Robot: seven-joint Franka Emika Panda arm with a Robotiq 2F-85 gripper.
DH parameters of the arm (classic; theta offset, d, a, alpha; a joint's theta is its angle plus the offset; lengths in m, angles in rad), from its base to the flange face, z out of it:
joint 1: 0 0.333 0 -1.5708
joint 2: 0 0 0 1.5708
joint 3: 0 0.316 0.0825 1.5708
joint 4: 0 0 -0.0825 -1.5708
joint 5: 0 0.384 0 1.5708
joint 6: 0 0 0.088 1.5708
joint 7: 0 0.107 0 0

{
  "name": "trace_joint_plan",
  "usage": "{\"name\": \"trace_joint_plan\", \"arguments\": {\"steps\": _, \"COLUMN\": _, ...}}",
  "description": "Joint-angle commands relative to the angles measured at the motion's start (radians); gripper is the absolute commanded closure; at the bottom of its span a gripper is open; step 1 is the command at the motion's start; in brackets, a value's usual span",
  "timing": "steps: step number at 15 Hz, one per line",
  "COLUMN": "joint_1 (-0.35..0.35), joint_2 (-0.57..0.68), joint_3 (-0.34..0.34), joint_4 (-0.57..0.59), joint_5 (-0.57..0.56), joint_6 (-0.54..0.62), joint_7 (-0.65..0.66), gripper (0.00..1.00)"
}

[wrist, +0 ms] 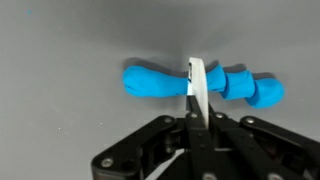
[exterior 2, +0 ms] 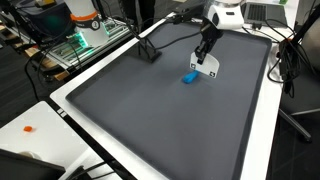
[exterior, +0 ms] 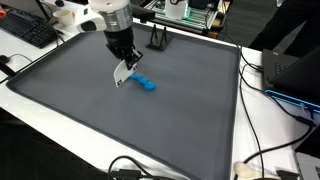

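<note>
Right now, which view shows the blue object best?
Wrist view: the blue object shows large, its lumpy outline clear, though the white card held edge-on in the gripper crosses its middle. In the second exterior view it is only a small blue blob on the gray mat, shape unreadable.

We find the dough (exterior: 148,85) on the mat (exterior: 180,130) mid-frame, just right of the card (exterior: 120,77) in the gripper (exterior: 123,66); the stand (exterior: 158,40) behind.

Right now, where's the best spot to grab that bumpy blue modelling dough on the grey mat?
Take the bumpy blue modelling dough across its middle, from straight above: it lies flat and long on the grey mat, with both long sides free. The tool, though, is shut on a thin white strip.
</note>
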Motion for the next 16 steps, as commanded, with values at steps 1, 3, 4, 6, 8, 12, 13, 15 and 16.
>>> {"name": "trace_joint_plan", "arguments": {"steps": 1, "joint_1": -0.004, "joint_2": 0.025, "joint_3": 0.001, "joint_4": 0.014, "joint_5": -0.003, "joint_6": 0.012, "joint_7": -0.016, "gripper": 0.99}}
{"name": "trace_joint_plan", "arguments": {"steps": 3, "joint_1": -0.004, "joint_2": 0.033, "joint_3": 0.001, "joint_4": 0.019, "joint_5": -0.002, "joint_6": 0.013, "joint_7": -0.017, "gripper": 0.99}}
{"name": "trace_joint_plan", "arguments": {"steps": 4, "joint_1": -0.004, "joint_2": 0.036, "joint_3": 0.000, "joint_4": 0.019, "joint_5": -0.003, "joint_6": 0.015, "joint_7": -0.016, "gripper": 0.99}}
{"name": "trace_joint_plan", "arguments": {"steps": 6, "joint_1": -0.004, "joint_2": 0.041, "joint_3": 0.001, "joint_4": 0.016, "joint_5": -0.002, "joint_6": 0.014, "joint_7": -0.017, "gripper": 0.99}}
{"name": "trace_joint_plan", "arguments": {"steps": 8, "joint_1": -0.006, "joint_2": 0.044, "joint_3": 0.003, "joint_4": 0.003, "joint_5": 0.004, "joint_6": 0.021, "joint_7": -0.017, "gripper": 0.99}}
{"name": "trace_joint_plan", "arguments": {"steps": 12, "joint_1": -0.009, "joint_2": 0.045, "joint_3": 0.005, "joint_4": -0.023, "joint_5": 0.012, "joint_6": 0.030, "joint_7": -0.016, "gripper": 0.99}}
{"name": "trace_joint_plan", "arguments": {"steps": 13, "joint_1": -0.010, "joint_2": 0.044, "joint_3": 0.005, "joint_4": -0.028, "joint_5": 0.013, "joint_6": 0.031, "joint_7": -0.016, "gripper": 0.99}}
{"name": "trace_joint_plan", "arguments": {"steps": 15, "joint_1": -0.011, "joint_2": 0.036, "joint_3": 0.006, "joint_4": -0.034, "joint_5": 0.019, "joint_6": 0.017, "joint_7": -0.013, "gripper": 0.99}}
{"name": "trace_joint_plan", "arguments": {"steps": 16, "joint_1": -0.010, "joint_2": 0.030, "joint_3": 0.005, "joint_4": -0.040, "joint_5": 0.018, "joint_6": 0.011, "joint_7": -0.010, "gripper": 0.99}}
